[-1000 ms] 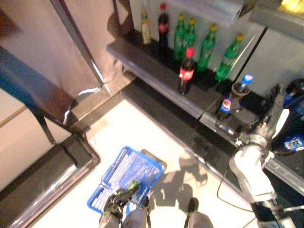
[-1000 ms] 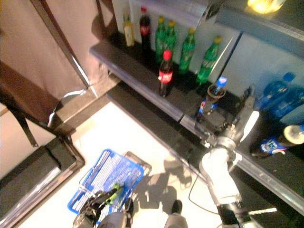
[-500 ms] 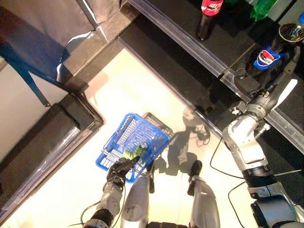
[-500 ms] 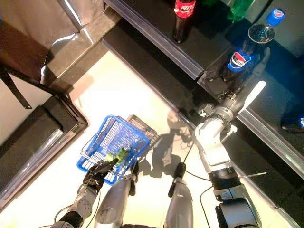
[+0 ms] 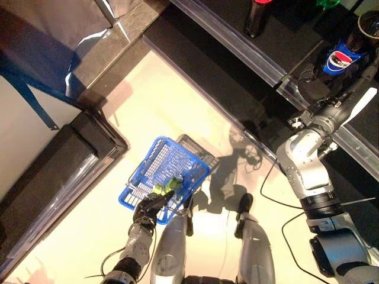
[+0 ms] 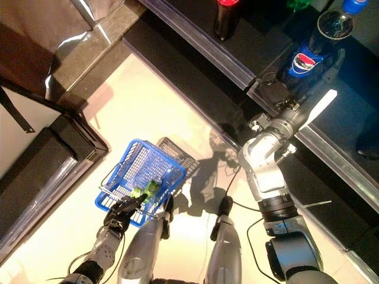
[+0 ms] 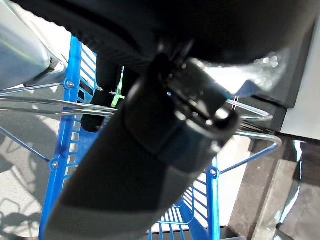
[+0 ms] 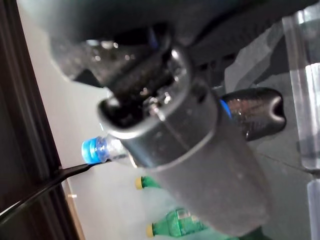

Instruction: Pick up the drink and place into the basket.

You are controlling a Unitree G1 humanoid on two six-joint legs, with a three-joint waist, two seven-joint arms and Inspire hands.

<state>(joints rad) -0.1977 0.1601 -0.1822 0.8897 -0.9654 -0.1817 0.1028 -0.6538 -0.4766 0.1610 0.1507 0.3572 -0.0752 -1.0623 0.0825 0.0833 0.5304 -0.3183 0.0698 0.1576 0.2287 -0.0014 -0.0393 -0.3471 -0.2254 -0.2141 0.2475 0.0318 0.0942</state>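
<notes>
The blue basket (image 5: 155, 167) hangs above the pale floor at the lower left. My left hand (image 5: 151, 207) is shut on its thin wire handles (image 7: 250, 135). A green drink (image 5: 173, 184) lies inside the basket. A dark cola bottle with a blue label (image 5: 339, 57) stands on the black shelf at the upper right; its blue cap shows in the right wrist view (image 8: 94, 149). My right hand (image 5: 339, 105) is open just below and beside that bottle, thumb with its white cover held out, holding nothing.
The black shelf has a clear front rail (image 5: 237, 47). A cola bottle with a red label (image 5: 257, 13) stands further left on it. Green bottles (image 8: 175, 225) stand at the back. A dark low cabinet (image 5: 59, 171) lies left of the basket.
The camera has tipped down, so the shelf has slid up the picture. My right hand stays by the blue-labelled bottle, a little closer. The basket still hangs from my left hand.
</notes>
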